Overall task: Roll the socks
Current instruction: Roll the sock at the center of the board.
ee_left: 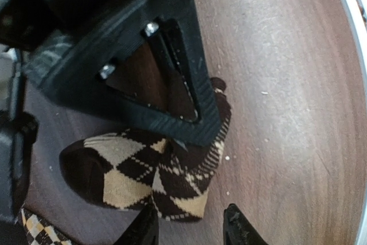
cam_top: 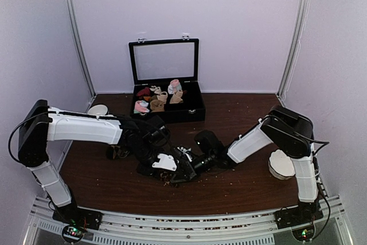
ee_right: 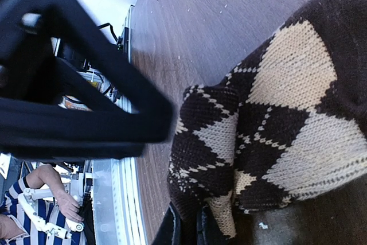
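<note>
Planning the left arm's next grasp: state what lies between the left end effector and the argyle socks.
Nothing but bare table, seen in the left wrist view: the left end effector stands open right at the socks, at their near edge.

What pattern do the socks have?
The socks: dark brown, tan argyle diamonds; clearest in right wrist view.

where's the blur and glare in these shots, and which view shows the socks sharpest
Left wrist: socks fairly sharp, pale glare on the table at right, its edge bowed by the lens. Right wrist: knit crispest, but the other arm's black finger is out of focus and the top left corner washed out. Top external: dim, socks lost among dark arms.
</note>
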